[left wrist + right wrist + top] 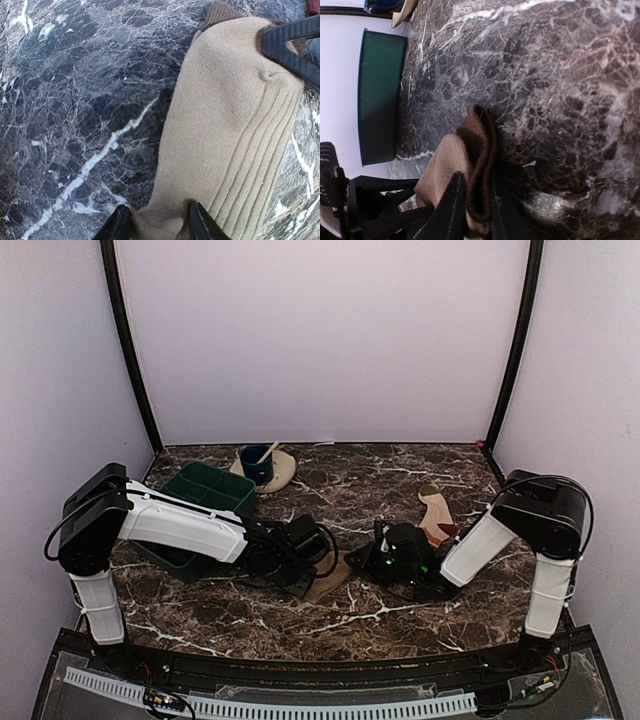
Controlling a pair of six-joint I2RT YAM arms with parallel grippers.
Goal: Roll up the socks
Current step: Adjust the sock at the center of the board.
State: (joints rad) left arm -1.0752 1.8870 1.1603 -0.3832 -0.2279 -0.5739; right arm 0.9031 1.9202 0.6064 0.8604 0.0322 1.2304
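Observation:
The plain tan sock (235,130) with a brown cuff (482,150) lies flat on the marble table between both arms (333,580). My left gripper (159,225) has one end of it gathered between its fingers (200,224). At the other end my right gripper (472,210) is shut on the folded brown cuff, and its black fingers (290,40) also show in the left wrist view. The second sock (437,512), tan with some red, lies apart behind the right gripper (385,558).
A green tray (205,490) sits at the back left, partly under the left arm, and shows in the right wrist view too (380,95). Behind it stands a blue cup with a spoon (258,465) on a beige plate.

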